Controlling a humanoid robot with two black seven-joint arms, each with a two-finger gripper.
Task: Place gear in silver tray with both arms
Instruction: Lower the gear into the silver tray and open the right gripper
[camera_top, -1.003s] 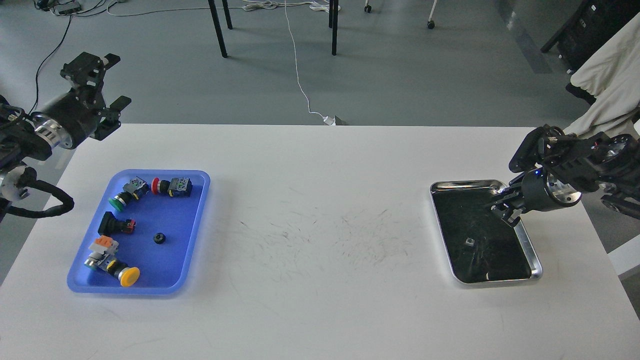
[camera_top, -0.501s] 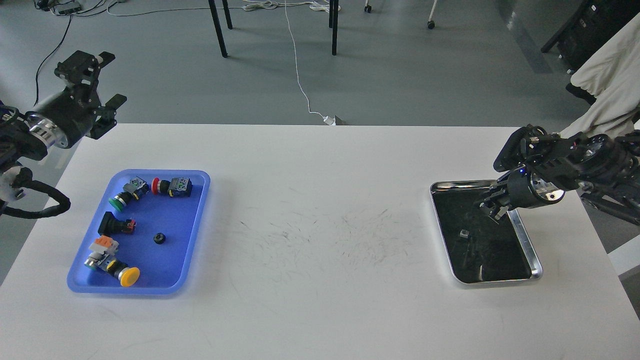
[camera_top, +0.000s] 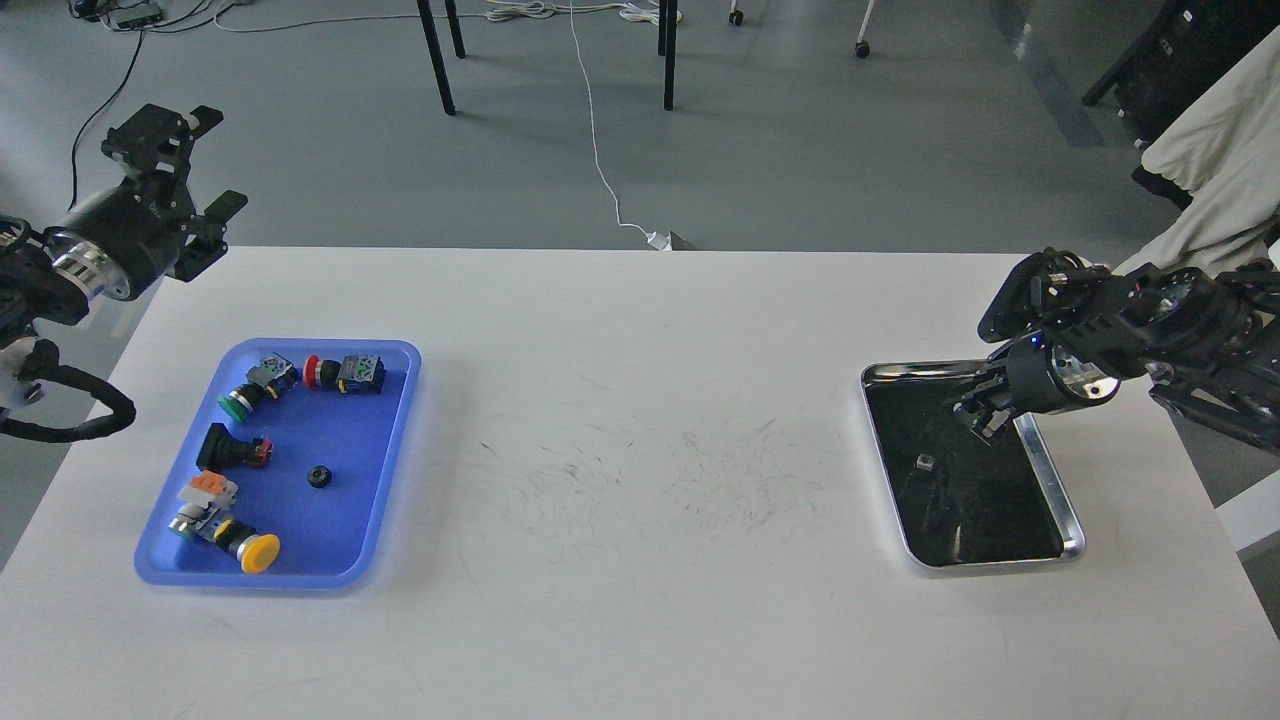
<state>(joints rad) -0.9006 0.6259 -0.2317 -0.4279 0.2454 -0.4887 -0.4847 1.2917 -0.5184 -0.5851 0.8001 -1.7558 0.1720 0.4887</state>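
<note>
Down on the blue tray (camera_top: 385, 420): small black gear (camera_top: 319, 476), likely hard and light; pinch its rim. Left gripper (camera_top: 185, 165) open, empty. Right gripper (camera_top: 978, 412) over silver tray (camera_top: 1060, 490); too dark to tell.

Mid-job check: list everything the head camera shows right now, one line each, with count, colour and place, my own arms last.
table: 1, white, scuffed in the middle, fills the lower view
blue tray: 1, blue plastic, table's left side
push-button switches: 5 in the blue tray; caps green, red, black, yellow, one orange-topped
gear: 1, small, black, in the blue tray near its middle
silver tray: 1, shiny steel, dark bottom, table's right side
floor cables: several, white and black, behind the table
left gripper: black, open, above the table's far left corner
right gripper: black, over the silver tray's far end; fingers too dark to tell apart
</note>
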